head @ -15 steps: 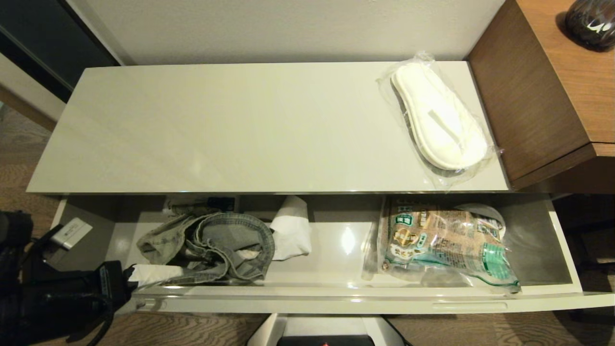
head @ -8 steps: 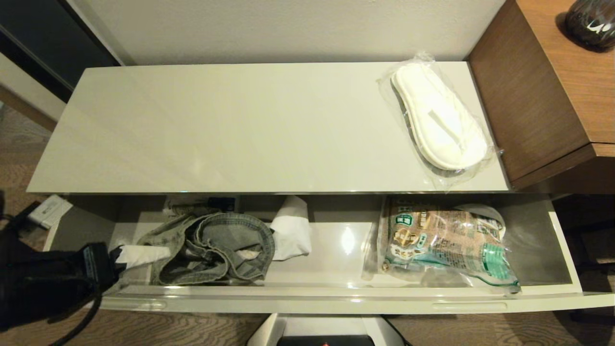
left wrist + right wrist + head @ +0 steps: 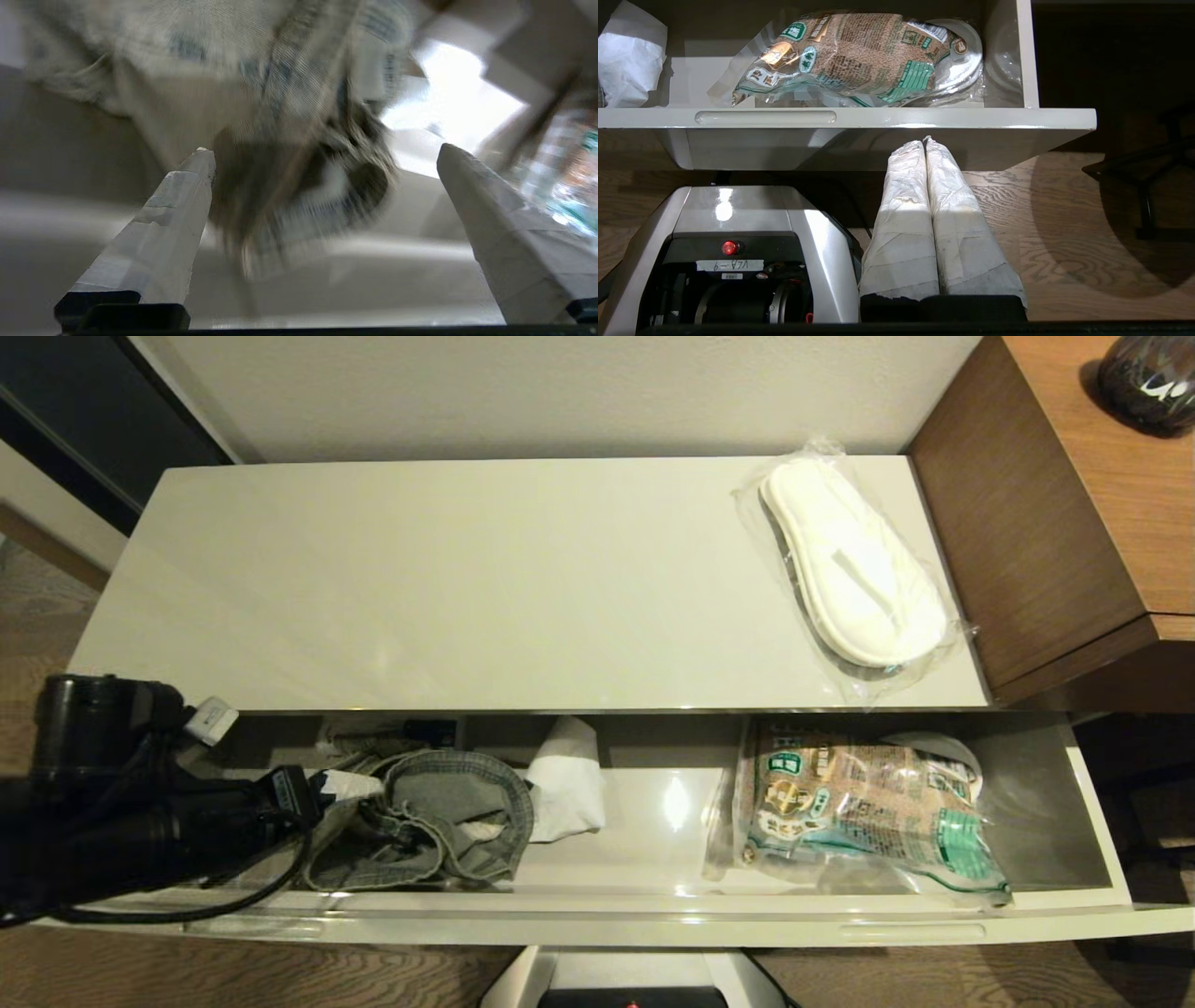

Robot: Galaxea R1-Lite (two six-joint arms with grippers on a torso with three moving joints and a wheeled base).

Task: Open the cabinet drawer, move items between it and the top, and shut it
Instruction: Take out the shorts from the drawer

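Left hand [image 3: 322, 793], fingers spread wide and empty, had swung from the drawer's front corner in over the denim garment [image 3: 439, 826] lying in the open cabinet drawer [image 3: 653, 926]; a grasp looked imminent. Wrapped slippers [image 3: 854, 569] lay on the top [image 3: 467, 588]. Right hand [image 3: 926, 142] hung closed below the drawer.

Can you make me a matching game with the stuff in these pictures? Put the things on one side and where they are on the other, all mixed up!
Things:
1. wrapped white slippers
2. denim garment
3. brown-and-green food packet
4. right gripper

Places or states:
A. left part of the open cabinet drawer
B. shut, below the drawer front
C. on the cabinet top, right end
D. right part of the drawer

Pairs: 1-C, 2-A, 3-D, 4-B
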